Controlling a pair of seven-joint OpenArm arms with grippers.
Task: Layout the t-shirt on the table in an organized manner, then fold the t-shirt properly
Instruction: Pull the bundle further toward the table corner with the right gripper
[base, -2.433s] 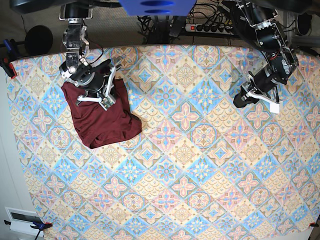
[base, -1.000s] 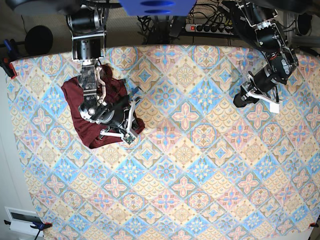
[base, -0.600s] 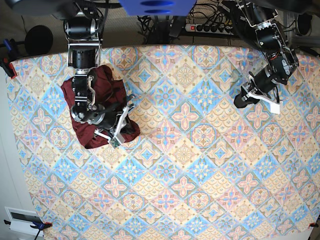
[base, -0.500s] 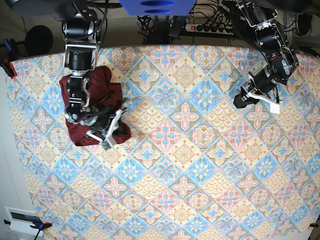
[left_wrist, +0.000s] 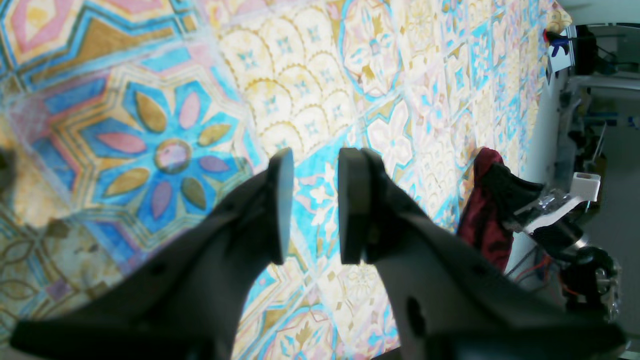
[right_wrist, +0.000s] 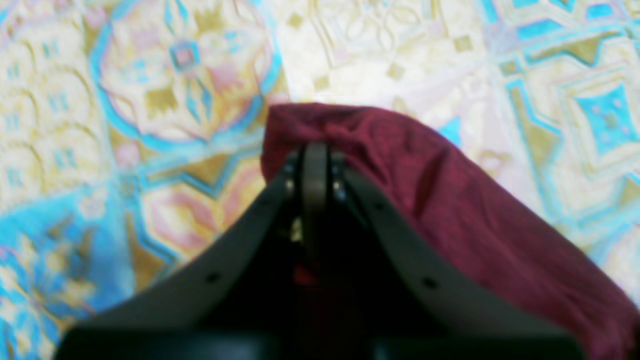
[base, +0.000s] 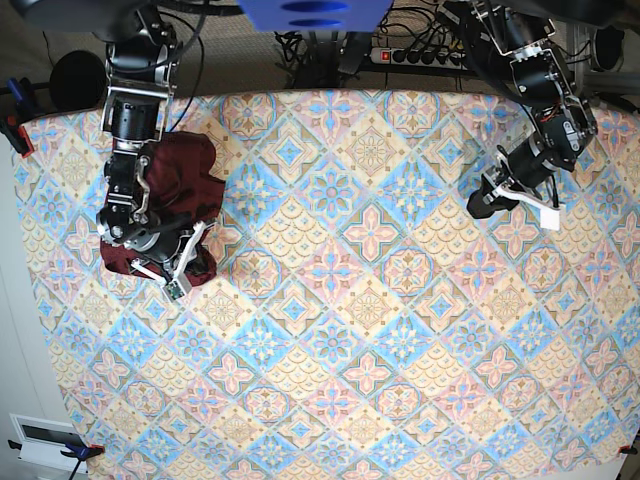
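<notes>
The dark maroon t-shirt (base: 186, 170) lies bunched in a heap near the far left corner of the table (base: 380, 330). My right gripper (base: 188, 268) sits at the heap's near edge, shut on a fold of the cloth. In the right wrist view the t-shirt (right_wrist: 450, 200) drapes over and to the right of the closed right gripper (right_wrist: 315, 150). My left gripper (base: 478, 205) hovers over the table's far right, far from the shirt. Its jaws stand apart with nothing between them in the left wrist view (left_wrist: 310, 200), where the t-shirt (left_wrist: 482, 210) shows small in the distance.
A power strip (base: 420, 55) and cables lie beyond the table's back edge. A clamp (base: 14, 130) grips the far left corner. A white box (base: 45, 440) sits off the near left corner. Patterned cloth covers the whole table.
My right gripper has pulled the shirt's near right part leftward, so the flatter shirt has bunched into a smaller heap. The left arm has not moved.
</notes>
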